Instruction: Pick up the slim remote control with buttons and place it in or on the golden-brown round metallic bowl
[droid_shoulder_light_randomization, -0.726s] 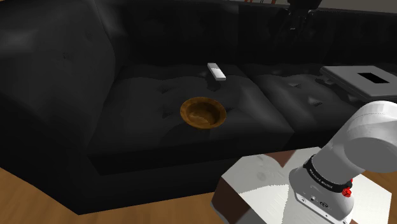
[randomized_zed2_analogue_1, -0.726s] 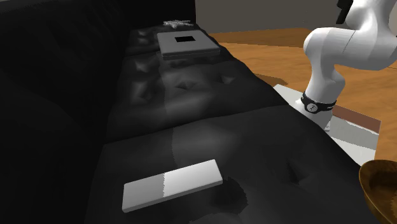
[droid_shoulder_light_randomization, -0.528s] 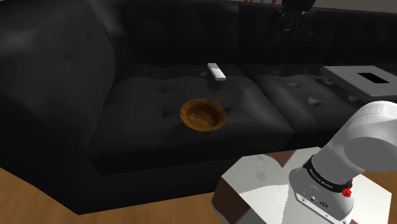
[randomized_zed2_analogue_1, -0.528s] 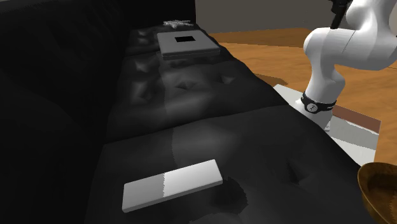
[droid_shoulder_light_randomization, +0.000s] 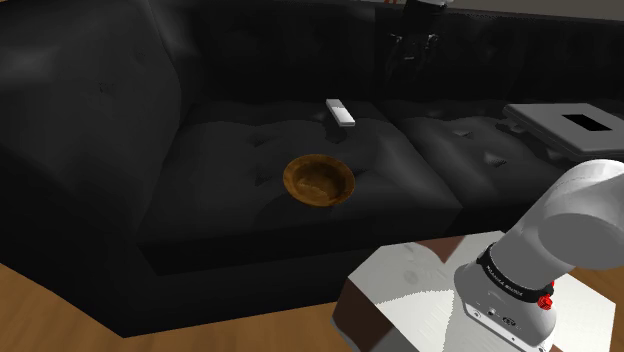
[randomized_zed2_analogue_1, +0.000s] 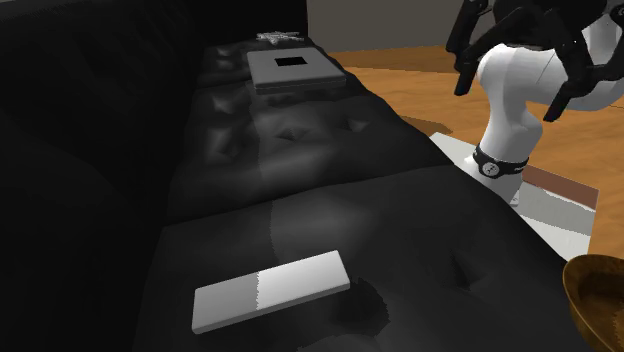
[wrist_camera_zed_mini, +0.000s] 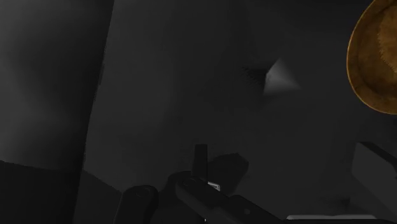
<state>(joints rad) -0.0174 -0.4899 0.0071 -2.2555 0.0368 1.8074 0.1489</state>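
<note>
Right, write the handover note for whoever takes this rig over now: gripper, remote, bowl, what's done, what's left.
Gripper: open and empty, high over the seat of the black sofa, clear of the remote.
Remote: flat on the seat cushion near the backrest, apart from the bowl.
Bowl: brown, upright, empty, on the same cushion nearer its front edge.
Done: nothing yet; the remote is not grasped.
Left: descend to the remote, grasp, lift, carry to the bowl, release.

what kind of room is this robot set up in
Most likely a living room: a long black tufted sofa stands on a wooden floor, with a slim white remote and a golden-brown bowl lying on its seat cushion.
</note>
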